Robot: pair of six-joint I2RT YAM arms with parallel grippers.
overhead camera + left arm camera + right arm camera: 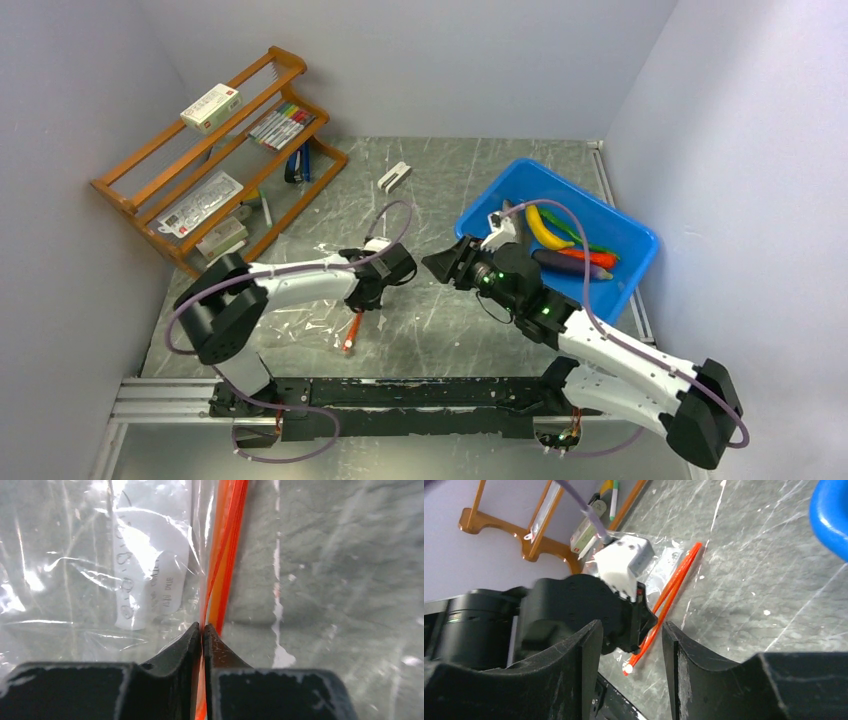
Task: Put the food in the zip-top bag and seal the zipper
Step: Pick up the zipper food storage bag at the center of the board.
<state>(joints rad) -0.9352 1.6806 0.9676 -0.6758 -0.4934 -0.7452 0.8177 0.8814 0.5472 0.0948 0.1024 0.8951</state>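
Note:
The clear zip-top bag [300, 300] lies flat on the table left of centre, with a white label [145, 580] showing through it. Its red-orange zipper [351, 334] runs along the edge facing the right arm. My left gripper [202, 630] is shut on the zipper [225, 555], the strip pinched between its tips. My right gripper [440, 265] hovers open just to the right, facing the left gripper [589, 610] and the zipper [674, 590], with nothing between its fingers [596, 645]. The food lies in the blue bin [625, 285]: yellow banana [543, 228], green pod [585, 240], red chili [590, 256], purple eggplant [568, 264].
A wooden rack [130, 190] with markers, boxes and papers stands at the back left. A small white block [394, 177] lies at the back centre. The blue bin [831, 510] sits close behind the right arm. A metal rail [400, 392] runs along the near edge.

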